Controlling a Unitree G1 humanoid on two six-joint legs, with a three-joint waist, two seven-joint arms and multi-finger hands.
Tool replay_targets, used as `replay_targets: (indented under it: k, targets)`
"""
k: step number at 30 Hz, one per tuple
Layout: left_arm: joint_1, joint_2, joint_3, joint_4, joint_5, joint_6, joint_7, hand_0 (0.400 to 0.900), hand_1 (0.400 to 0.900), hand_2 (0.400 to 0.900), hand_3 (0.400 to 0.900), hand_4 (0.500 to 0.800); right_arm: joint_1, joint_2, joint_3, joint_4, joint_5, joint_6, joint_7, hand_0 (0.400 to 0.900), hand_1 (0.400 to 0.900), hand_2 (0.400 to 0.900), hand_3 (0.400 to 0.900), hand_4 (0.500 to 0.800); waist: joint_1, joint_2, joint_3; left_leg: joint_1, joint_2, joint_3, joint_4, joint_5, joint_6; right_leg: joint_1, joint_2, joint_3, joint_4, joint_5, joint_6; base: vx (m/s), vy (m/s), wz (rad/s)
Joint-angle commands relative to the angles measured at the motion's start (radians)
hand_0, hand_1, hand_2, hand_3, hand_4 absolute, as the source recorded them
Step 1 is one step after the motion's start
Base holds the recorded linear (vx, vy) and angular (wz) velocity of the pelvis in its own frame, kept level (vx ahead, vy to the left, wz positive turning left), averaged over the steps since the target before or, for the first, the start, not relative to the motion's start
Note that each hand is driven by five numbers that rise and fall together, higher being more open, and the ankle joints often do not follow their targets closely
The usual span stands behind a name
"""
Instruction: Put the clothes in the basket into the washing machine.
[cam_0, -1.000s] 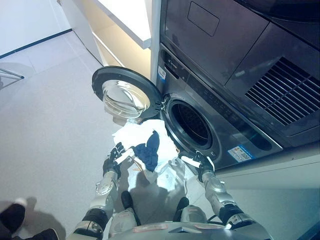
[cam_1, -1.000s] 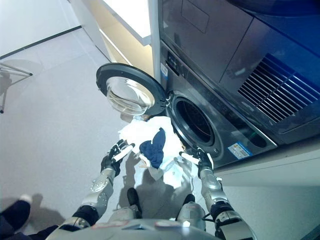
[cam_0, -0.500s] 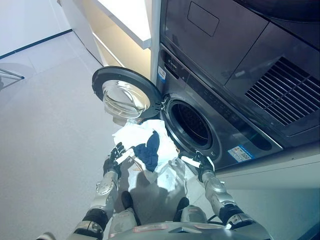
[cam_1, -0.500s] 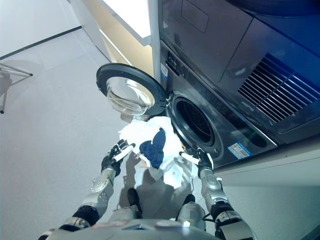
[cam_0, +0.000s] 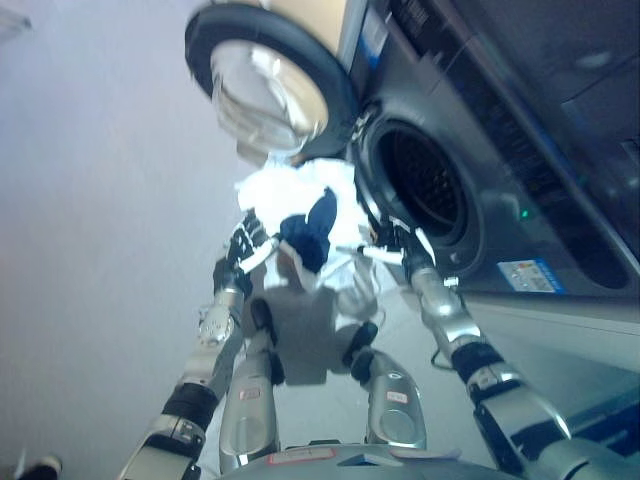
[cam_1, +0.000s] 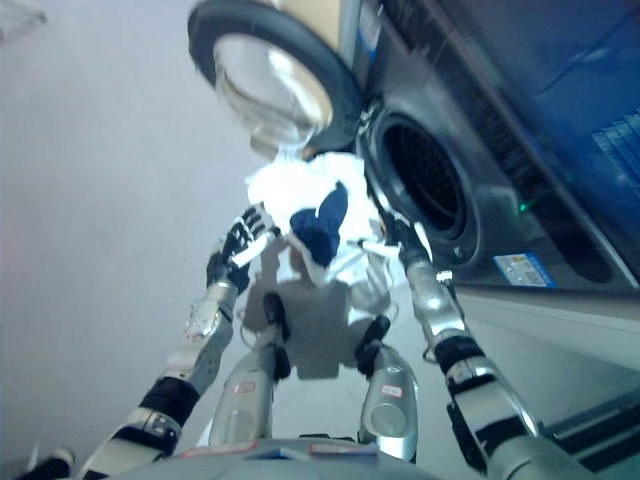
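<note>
Nearest, the left hand (cam_0: 243, 250) reaches in from the lower left, its fingers spread and straight against the left side of the basket (cam_0: 345, 285). The right hand (cam_0: 398, 243) comes in from the lower right at the basket's right side, just below the washer's opening; its fingers look fairly straight along the rim, but whether they are hooked round it cannot be told. The basket stands between the two hands, on the floor (cam_0: 90, 250).

The basket is pale and see-through, and its lower wall shows beneath the load. White clothes (cam_1: 285, 185) are heaped in it and rise over the rim on the far side. A dark blue garment (cam_0: 312, 228) lies on top of the white heap, near the middle, draped toward the near edge.

Just beyond the heap stands the washer (cam_0: 520, 170), dark grey, with its round drum opening (cam_0: 425, 185) to the right of the clothes and close to them. The drum's holed inner wall shows inside. The door (cam_0: 265, 75) is swung fully open to the left, its glass bowl facing the camera, hinged beside the opening. A label (cam_0: 530, 275) sits on the washer's front, right of the drum.
</note>
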Motion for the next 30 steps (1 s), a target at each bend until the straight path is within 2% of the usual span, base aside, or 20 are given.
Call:
replay_targets:
  k: [1, 2, 3, 4, 6, 10, 14, 21, 30]
  targets:
    - [-0.103, 0.045, -0.031, -0.163, 0.074, -0.118, 0.044, 0.900, 0.900, 0.900, 0.900, 0.800, -0.190, -0.025, 0.052, 0.008, -0.063, -0.075, -0.041, 0.900, 0.900, 0.900, 0.900, 0.800, 0.032, -0.047, 0.032, 0.025, 0.025, -0.024, 0.134, -0.190, -0.068, -0.142, -0.026, -0.016, -0.135, 0.197, 0.112, -0.10, -0.046, 0.17]
    - [-0.103, 0.045, -0.031, -0.163, 0.074, -0.118, 0.044, 0.900, 0.900, 0.900, 0.900, 0.800, -0.191, -0.025, 0.052, 0.009, -0.063, -0.076, -0.041, 0.900, 0.900, 0.900, 0.900, 0.800, 0.032, -0.047, 0.032, 0.023, 0.025, -0.025, 0.135, -0.191, -0.068, -0.144, -0.027, -0.016, -0.134, 0.197, 0.112, -0.14, -0.073, 0.23]
    - [-0.154, 0.057, -0.044, -0.188, 0.083, -0.131, 0.067, 0.900, 0.900, 0.900, 0.900, 0.800, -0.289, -0.072, 0.080, 0.066, -0.089, -0.074, -0.058, 0.900, 0.900, 0.900, 0.900, 0.800, 0.055, -0.044, 0.069, -0.048, 0.023, -0.044, 0.172, -0.195, -0.066, -0.200, -0.041, -0.021, -0.100, 0.190, 0.111, -0.05, -0.086, 0.25]
    - [-0.191, 0.061, -0.053, -0.194, 0.093, -0.135, 0.083, 0.900, 0.900, 0.900, 0.900, 0.800, -0.339, -0.094, 0.092, 0.112, -0.103, -0.070, -0.061, 0.900, 0.900, 0.900, 0.900, 0.800, 0.068, -0.038, 0.077, -0.081, 0.030, -0.064, 0.198, -0.228, -0.074, -0.233, -0.041, -0.009, -0.062, 0.159, 0.130, -0.08, -0.113, 0.33]
    - [-0.239, 0.070, -0.069, -0.218, 0.110, -0.144, 0.104, 0.900, 0.900, 0.900, 0.900, 0.800, -0.410, -0.125, 0.104, 0.165, -0.112, -0.075, -0.085, 0.900, 0.900, 0.900, 0.900, 0.800, 0.087, -0.030, 0.105, -0.155, 0.025, -0.088, 0.246, -0.241, -0.070, -0.293, -0.065, -0.015, -0.013, 0.147, 0.132, -0.06, -0.076, 0.31]
    - [-0.307, 0.089, -0.099, -0.267, 0.138, -0.157, 0.140, 0.900, 0.900, 0.900, 0.900, 0.800, -0.521, -0.184, 0.115, 0.245, -0.106, -0.083, -0.126, 0.900, 0.900, 0.900, 0.900, 0.800, 0.107, -0.023, 0.109, -0.353, 0.014, -0.141, 0.374, -0.284, -0.054, -0.442, -0.104, -0.034, 0.100, 0.109, 0.134, -0.06, -0.072, 0.34]
    - [-0.362, 0.096, -0.122, -0.292, 0.141, -0.169, 0.176, 0.900, 0.900, 0.900, 0.900, 0.800, -0.605, -0.219, 0.138, 0.319, -0.125, -0.083, -0.176, 0.900, 0.900, 0.900, 0.900, 0.800, 0.124, -0.019, 0.109, -0.499, -0.002, -0.170, 0.468, -0.310, -0.043, -0.561, -0.119, -0.060, 0.194, 0.083, 0.135, 0.00, -0.051, 0.24]
    - [-0.406, 0.104, -0.152, -0.315, 0.142, -0.177, 0.228, 0.900, 0.900, 0.900, 0.900, 0.800, -0.695, -0.239, 0.180, 0.338, -0.162, -0.085, -0.250, 0.900, 0.900, 0.900, 0.900, 0.800, 0.141, 0.003, 0.109, -0.668, -0.023, -0.201, 0.554, -0.330, -0.029, -0.732, -0.152, -0.071, 0.312, 0.038, 0.123, 0.01, -0.006, 0.13]
    - [-0.439, 0.106, -0.169, -0.324, 0.117, -0.178, 0.265, 0.900, 0.900, 0.900, 0.900, 0.800, -0.742, -0.206, 0.212, 0.341, -0.186, -0.077, -0.280, 0.900, 0.900, 0.900, 0.900, 0.800, 0.151, 0.028, 0.109, -0.783, -0.046, -0.215, 0.639, -0.343, -0.021, -0.857, -0.194, -0.047, 0.430, -0.009, 0.099, 0.00, 0.006, 0.09]
